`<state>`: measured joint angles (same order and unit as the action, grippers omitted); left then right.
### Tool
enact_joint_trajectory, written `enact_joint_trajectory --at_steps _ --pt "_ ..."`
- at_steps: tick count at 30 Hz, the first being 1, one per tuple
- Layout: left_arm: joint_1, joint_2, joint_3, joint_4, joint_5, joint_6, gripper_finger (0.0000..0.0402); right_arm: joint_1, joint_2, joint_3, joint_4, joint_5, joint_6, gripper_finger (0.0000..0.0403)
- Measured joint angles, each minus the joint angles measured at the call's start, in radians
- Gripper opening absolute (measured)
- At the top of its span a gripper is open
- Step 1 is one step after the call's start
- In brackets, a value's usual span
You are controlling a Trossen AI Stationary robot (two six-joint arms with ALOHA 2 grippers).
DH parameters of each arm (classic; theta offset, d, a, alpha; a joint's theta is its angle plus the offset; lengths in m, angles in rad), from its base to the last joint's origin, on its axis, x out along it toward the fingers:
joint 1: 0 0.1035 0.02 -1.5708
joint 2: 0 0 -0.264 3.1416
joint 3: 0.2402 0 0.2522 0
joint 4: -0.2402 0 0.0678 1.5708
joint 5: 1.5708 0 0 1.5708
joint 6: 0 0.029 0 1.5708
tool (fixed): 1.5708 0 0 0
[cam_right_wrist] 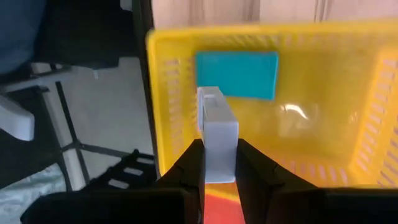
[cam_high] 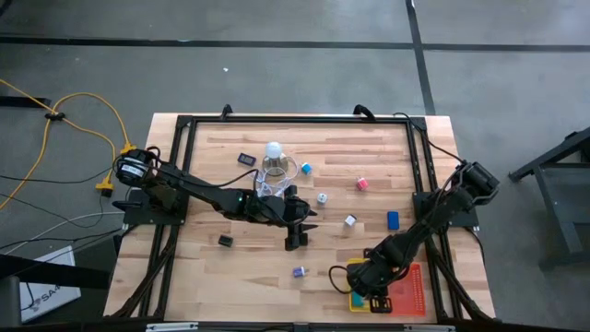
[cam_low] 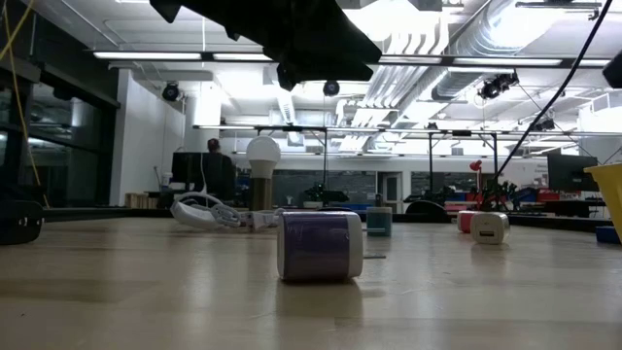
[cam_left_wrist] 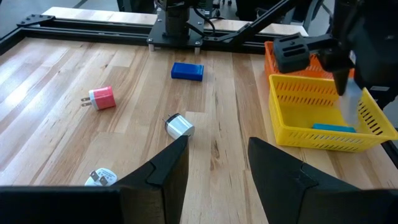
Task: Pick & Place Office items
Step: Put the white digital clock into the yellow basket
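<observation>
We read no writing on the table. Our right wrist view shows the right tool (cam_right_wrist: 219, 163) clamped on a white block (cam_right_wrist: 217, 132) over the yellow tray (cam_right_wrist: 163, 93). Our left tool (cam_left_wrist: 216, 163) hangs with fingers apart above the worktop (cam_left_wrist: 56, 87).

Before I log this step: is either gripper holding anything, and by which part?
The right gripper holds a white block by its upper end, above the yellow tray. The left gripper is open and empty.

A wooden table (cam_high: 230, 277) carries scattered office items (cam_high: 362, 183) and mesh trays (cam_high: 413, 288).
</observation>
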<state>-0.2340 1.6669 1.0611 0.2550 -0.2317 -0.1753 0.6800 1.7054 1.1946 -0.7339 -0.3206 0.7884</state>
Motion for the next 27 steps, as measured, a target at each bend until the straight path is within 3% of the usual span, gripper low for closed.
enact_joint_trajectory --at_steps 27 --pt "0.0 0.0 0.0 0.0 0.0 0.0 0.0159 0.018 0.035 -0.001 0.003 0.0 0.047 0.0049"
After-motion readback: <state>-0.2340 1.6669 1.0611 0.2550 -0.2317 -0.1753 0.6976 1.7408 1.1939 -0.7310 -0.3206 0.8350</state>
